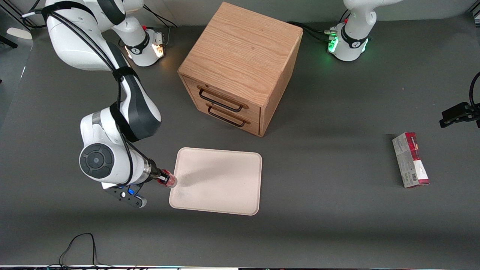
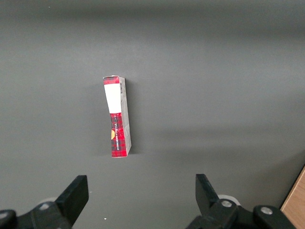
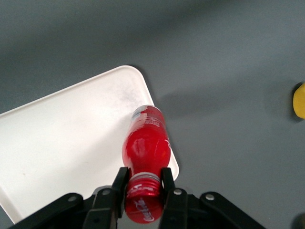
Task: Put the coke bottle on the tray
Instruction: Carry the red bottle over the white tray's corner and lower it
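- Closest to the wrist lens, two black fingers pinch the coke bottle at its neck, just under the red cap, one finger on each side.
- So the gripper is clamped on the bottle, which hangs downward from the cap with its base pointing at the surface below.
- Bottle sits right over the tray rim, between two rounded corners, part above the cream surface and part above the grey table.
- From the front, the gripper and the coke bottle hover at the tray edge facing the working arm's end; whether the bottle touches the rim, I cannot tell.
- Risk one: let go here and the base may land on the low rim, tip, and roll onto the table.
- Risk two: the hold is narrow, only at the neck, so a quick swing could make the bottle pivot.
- Yellow lump lies on the table, apart from the tray.
- Wooden drawer cabinet stands farther from the front camera than the tray, and a red-and-grey carton lies toward the parked arm's end.
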